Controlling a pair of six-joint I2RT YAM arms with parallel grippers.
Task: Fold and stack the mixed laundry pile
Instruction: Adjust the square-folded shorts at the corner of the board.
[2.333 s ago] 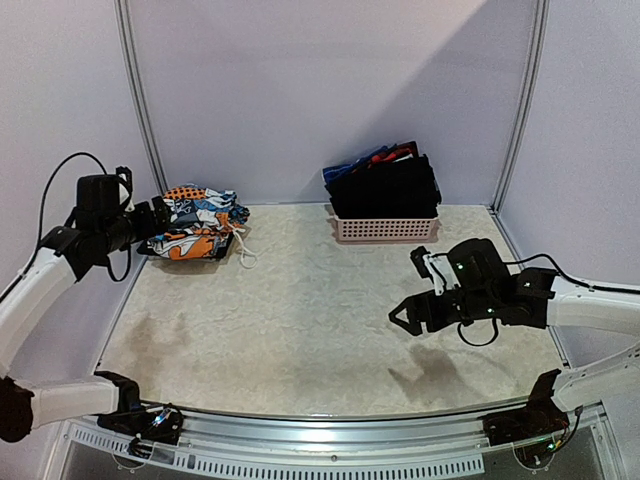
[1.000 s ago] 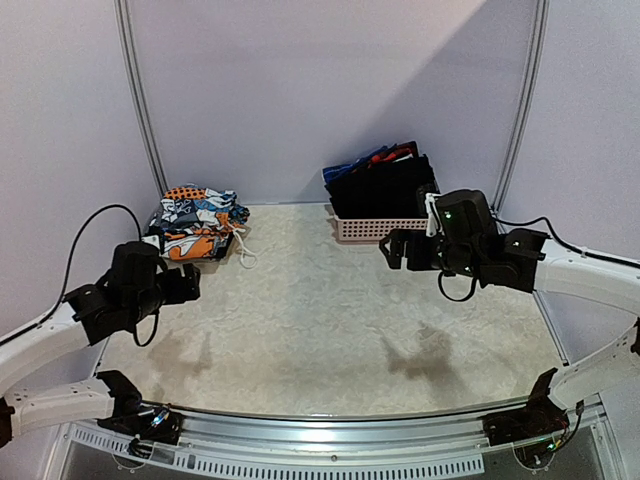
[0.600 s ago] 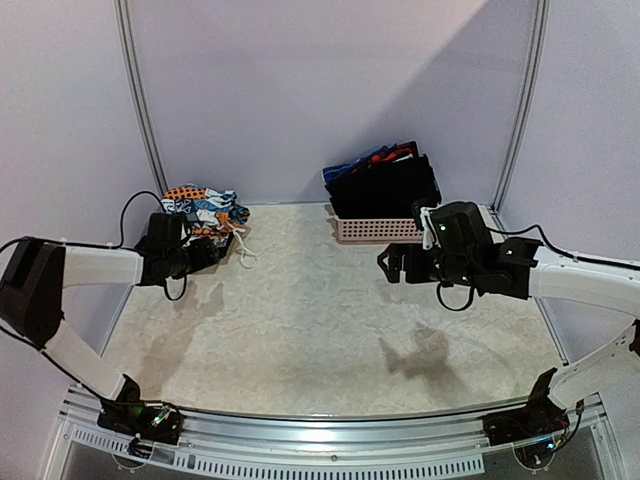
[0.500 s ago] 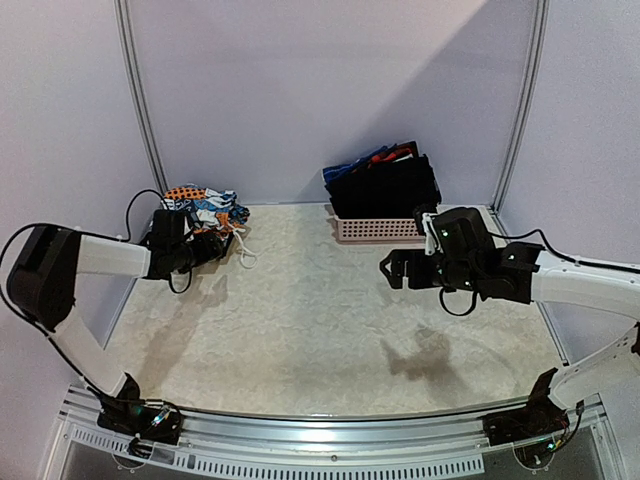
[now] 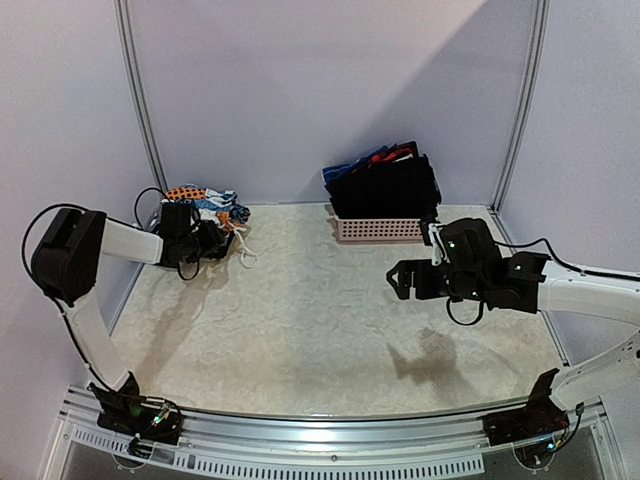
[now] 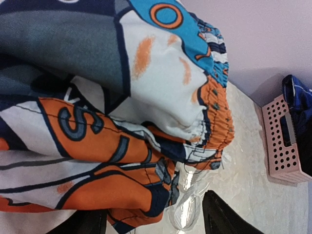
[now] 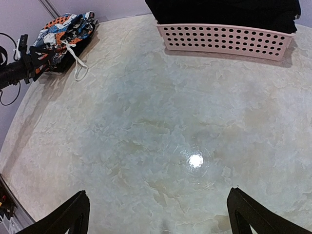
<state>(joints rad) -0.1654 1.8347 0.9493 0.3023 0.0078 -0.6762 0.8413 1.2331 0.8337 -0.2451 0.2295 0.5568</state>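
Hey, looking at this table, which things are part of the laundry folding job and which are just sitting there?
Part of the job:
- printed garment with its white drawstring, far left corner
- black clothes in the basket
- blue and red pieces poking out beside them

Just sitting there:
- pink basket, which only holds the clothes
- table

White arm links [image 5: 130, 241], black joints [image 5: 65, 256]

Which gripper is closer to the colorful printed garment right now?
Left. The left gripper is right at the printed garment; the right gripper hovers far off near the pink basket.
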